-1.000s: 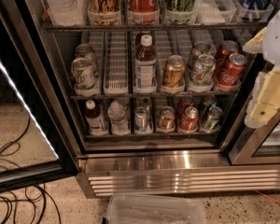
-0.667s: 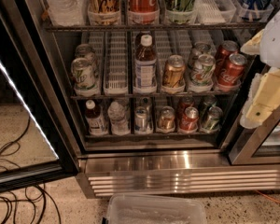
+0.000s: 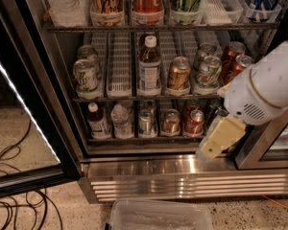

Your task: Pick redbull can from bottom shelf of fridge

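The fridge stands open, its ribbed steel base panel below the racks. On the bottom shelf stand two small bottles, then the slim silver and blue redbull can, a gold can and a red can. My gripper, tan, hangs from the white arm in front of the right end of the bottom shelf. It is to the right of the red can and well right of the redbull can, touching nothing I can see. A dark can behind it is mostly hidden.
The middle rack holds soda cans and a tall brown bottle. The open glass door stands at the left, cables on the floor below it. A clear plastic bin sits on the floor in front. A second cooler's frame is at the right.
My arm and gripper have moved left and down, from beside the middle rack to in front of the right end of the bottom shelf. The cans and bottles have not moved.
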You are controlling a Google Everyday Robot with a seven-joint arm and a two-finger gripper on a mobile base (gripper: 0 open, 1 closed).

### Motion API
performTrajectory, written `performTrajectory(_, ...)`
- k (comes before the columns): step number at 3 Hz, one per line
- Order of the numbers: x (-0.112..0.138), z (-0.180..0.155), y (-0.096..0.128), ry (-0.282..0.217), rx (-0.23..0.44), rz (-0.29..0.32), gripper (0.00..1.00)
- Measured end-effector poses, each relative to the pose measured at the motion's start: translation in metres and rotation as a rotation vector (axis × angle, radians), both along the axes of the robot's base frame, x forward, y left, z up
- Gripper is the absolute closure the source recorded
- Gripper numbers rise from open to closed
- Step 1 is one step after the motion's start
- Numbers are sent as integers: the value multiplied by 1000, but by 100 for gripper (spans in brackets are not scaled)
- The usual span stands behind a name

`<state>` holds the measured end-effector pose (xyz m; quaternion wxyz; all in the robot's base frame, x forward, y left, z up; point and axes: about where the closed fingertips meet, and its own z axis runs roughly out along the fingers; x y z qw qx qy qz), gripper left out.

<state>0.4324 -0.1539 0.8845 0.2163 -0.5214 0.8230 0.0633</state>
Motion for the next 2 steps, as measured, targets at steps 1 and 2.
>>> performTrajectory(1, 12, -4, 4, -52, 13, -18, 0)
performTrajectory(2, 12, -4, 4, -53, 13, -18, 0)
